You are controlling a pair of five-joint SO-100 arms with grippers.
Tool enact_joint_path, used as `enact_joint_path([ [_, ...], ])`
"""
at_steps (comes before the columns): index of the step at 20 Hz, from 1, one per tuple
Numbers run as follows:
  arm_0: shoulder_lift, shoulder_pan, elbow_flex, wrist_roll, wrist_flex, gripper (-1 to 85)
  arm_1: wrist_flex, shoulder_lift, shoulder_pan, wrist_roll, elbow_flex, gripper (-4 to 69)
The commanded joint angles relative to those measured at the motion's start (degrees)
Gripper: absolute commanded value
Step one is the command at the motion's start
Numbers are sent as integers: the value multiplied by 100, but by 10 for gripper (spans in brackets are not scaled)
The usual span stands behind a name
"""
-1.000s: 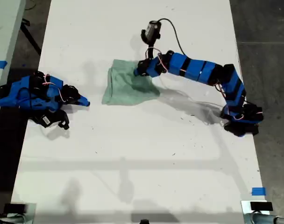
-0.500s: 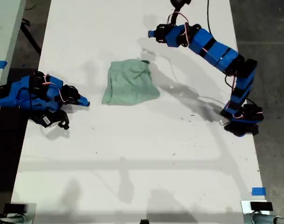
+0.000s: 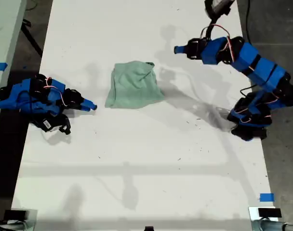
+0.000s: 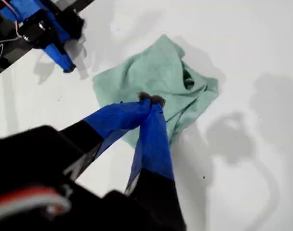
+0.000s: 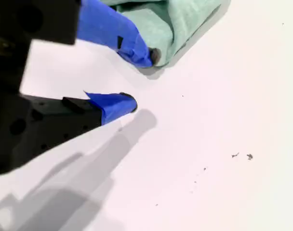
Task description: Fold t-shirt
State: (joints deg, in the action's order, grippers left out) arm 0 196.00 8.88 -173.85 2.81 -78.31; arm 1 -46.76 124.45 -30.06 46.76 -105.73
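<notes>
The pale mint-green t-shirt (image 3: 134,85) lies folded into a small, roughly square packet on the white table, left of centre in the exterior view. My first gripper (image 3: 177,49) hangs raised in the air to the exterior view's right of the t-shirt, shut with nothing in it. Its wrist view looks down past the closed gripper (image 4: 151,101) onto the t-shirt (image 4: 158,72). My second gripper (image 3: 91,106) rests low on the table at the exterior view's left, open and empty, and points at the shirt's edge. One of its fingertips (image 5: 147,56) lies close beside the t-shirt (image 5: 178,19).
The white table (image 3: 137,163) runs the length of the exterior view, with dark floor past both long sides. A strip of blue tape (image 3: 266,197) sits near the exterior view's lower right corner. The first arm's base (image 3: 250,126) stands by the exterior view's right edge.
My first gripper has let go of the t-shirt, risen and drawn back toward the exterior view's upper right. The shirt's top edge has settled. The second arm has stayed put.
</notes>
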Motion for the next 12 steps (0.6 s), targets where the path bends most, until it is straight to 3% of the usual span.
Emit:
enact_joint_path([
  [1, 18, -132, 35, -53, -44, 152, -571, 1310, 483, -563, -888, -10],
  [4, 18, -18, 35, -44, -44, 152, -1143, 2953, 1125, -1441, -2443, -10],
  [9, 18, -53, 35, -35, -44, 152, -1564, 5994, 2470, -2909, -5142, -10],
  [12, 18, 158, 35, -9, -44, 152, -2452, 7207, 2812, -3507, -6029, -10],
])
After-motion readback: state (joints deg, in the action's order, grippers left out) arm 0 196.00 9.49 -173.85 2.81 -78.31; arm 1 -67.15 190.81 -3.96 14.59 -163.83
